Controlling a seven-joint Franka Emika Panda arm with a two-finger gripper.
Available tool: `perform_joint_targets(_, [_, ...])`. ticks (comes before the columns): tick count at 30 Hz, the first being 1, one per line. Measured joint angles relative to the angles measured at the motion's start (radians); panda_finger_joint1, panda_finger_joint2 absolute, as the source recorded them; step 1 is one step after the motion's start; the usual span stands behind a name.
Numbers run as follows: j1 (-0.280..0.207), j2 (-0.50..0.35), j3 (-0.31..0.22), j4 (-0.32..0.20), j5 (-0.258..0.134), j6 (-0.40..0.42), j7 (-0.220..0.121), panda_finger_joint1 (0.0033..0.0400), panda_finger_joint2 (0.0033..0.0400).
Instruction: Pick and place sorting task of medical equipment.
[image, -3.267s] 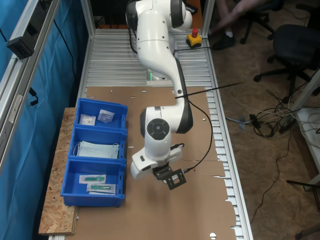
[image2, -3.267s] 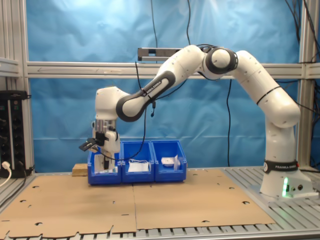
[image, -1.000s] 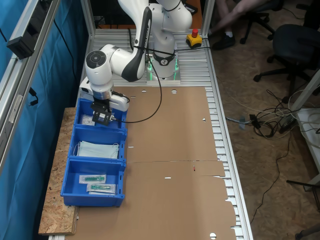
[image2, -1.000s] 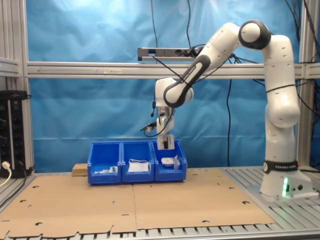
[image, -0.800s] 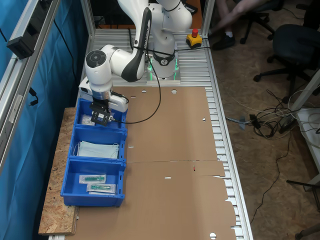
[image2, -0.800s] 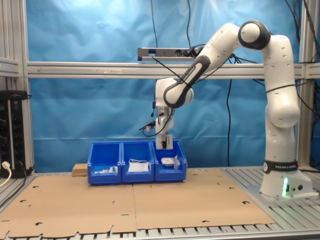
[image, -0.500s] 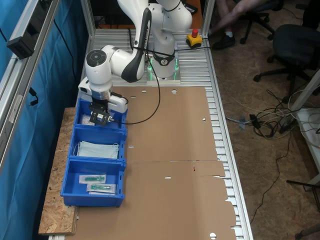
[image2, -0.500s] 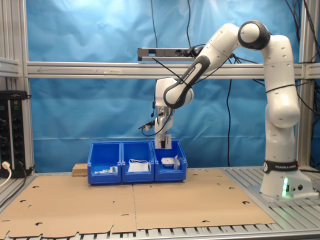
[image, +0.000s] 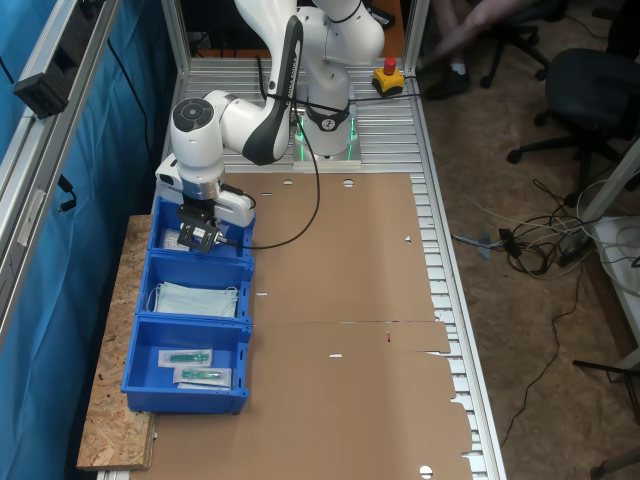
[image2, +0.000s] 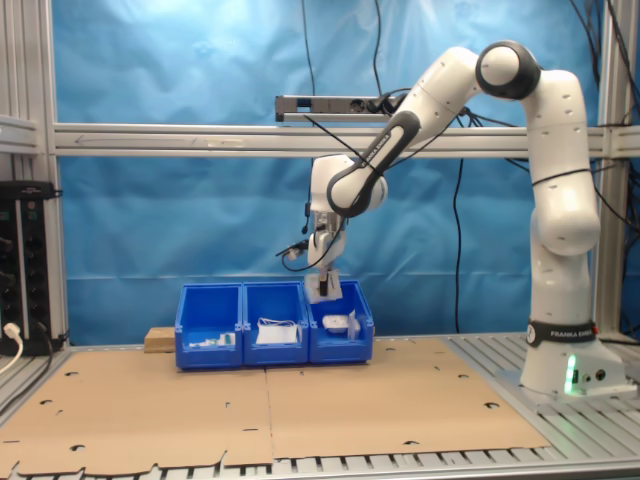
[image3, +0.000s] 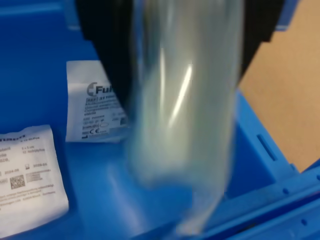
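Blue bin (image: 238, 222) under gripper (image: 197, 240), two white packets (image3: 92, 112) lying inside. Clear of the rim. Jaw state hidden by blur.

Bright, even overhead light in both exterior views; soft shadows only, sharp focus throughout. Mild glare on the white arm (image2: 455, 75). In the wrist view, a blurred clear wrapper (image3: 187, 110) with streaked highlights, close to the lens; packets (image3: 95, 112) behind it moderately sharp.

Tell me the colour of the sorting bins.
Blue; the bins show best in the first exterior view.
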Motion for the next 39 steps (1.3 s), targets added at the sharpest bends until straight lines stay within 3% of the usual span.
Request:
perform_joint_targets(4, [0.000,0.000,0.000,0.000,0.000,0.005,0.000,0.0090,0.0090])
perform_joint_targets(5, [0.000,0.000,0.000,0.000,0.000,0.006,0.000,0.0190,0.0190])
perform_joint_targets(8, [0.000,0.000,0.000,0.000,0.000,0.007,0.000,0.0190,0.0190])
perform_joint_targets(9, [0.000,0.000,-0.002,0.000,0.000,0.008,0.000,0.0272,0.0272])
perform_joint_targets(15, [0.000,0.000,-0.010,0.000,0.000,0.009,0.000,0.0272,0.0272])
perform_joint_targets(16, [0.000,0.000,-0.011,0.000,0.000,0.009,0.000,0.0362,0.0362])
perform_joint_targets(20, [0.000,-0.004,-0.006,0.000,0.000,0.009,0.000,0.0362,0.0362])
perform_joint_targets(21, [-0.001,-0.007,-0.002,0.000,0.000,0.009,0.000,0.0393,0.0393])
perform_joint_targets(26, [-0.002,-0.028,0.031,0.003,0.000,0.008,0.000,0.0393,0.0393])
perform_joint_targets(32, [0.005,-0.085,0.136,0.040,0.000,-0.025,0.000,0.0398,0.0398])
perform_joint_targets(39, [0.046,-0.135,0.235,0.133,0.000,-0.134,0.000,0.0400,0.0400])
